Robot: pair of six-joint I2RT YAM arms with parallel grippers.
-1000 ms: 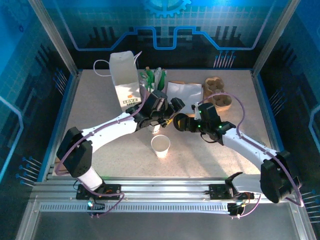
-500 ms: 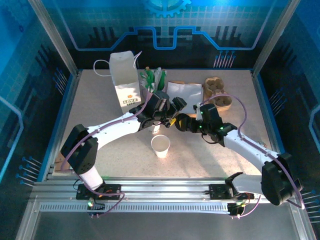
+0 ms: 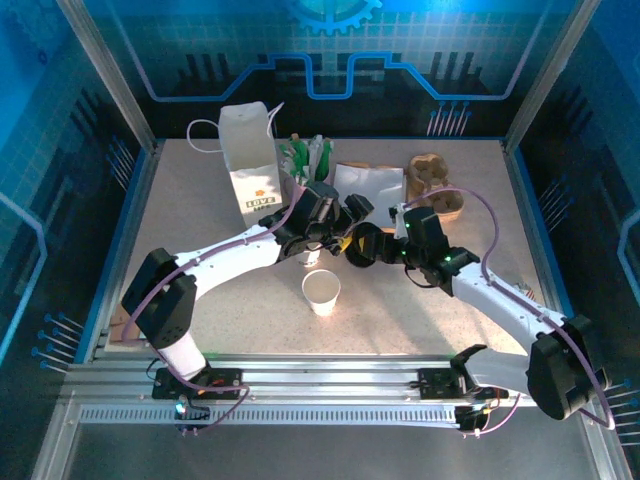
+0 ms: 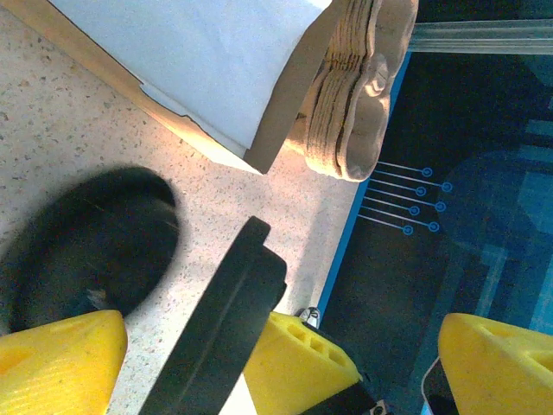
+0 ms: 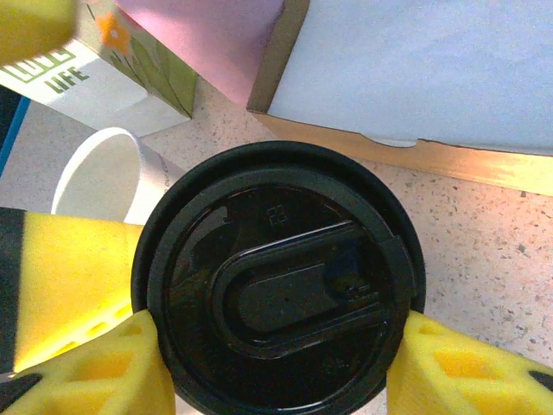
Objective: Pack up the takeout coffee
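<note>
— What's the work surface?
— A speckled beige, stone-look tabletop (image 3: 200, 260), edged with a thin blue strip (image 3: 122, 232).
— And around it?
— Dark blue wall panels printed with bright circuit lines (image 3: 330, 70) on the far side and both flanks, framed by slanting silver aluminium posts (image 3: 107, 75). A slotted silver aluminium rail (image 3: 330, 385) runs along the near edge.
— Lighting?
— Warm glow mid-table, blue cast elsewhere.
</note>
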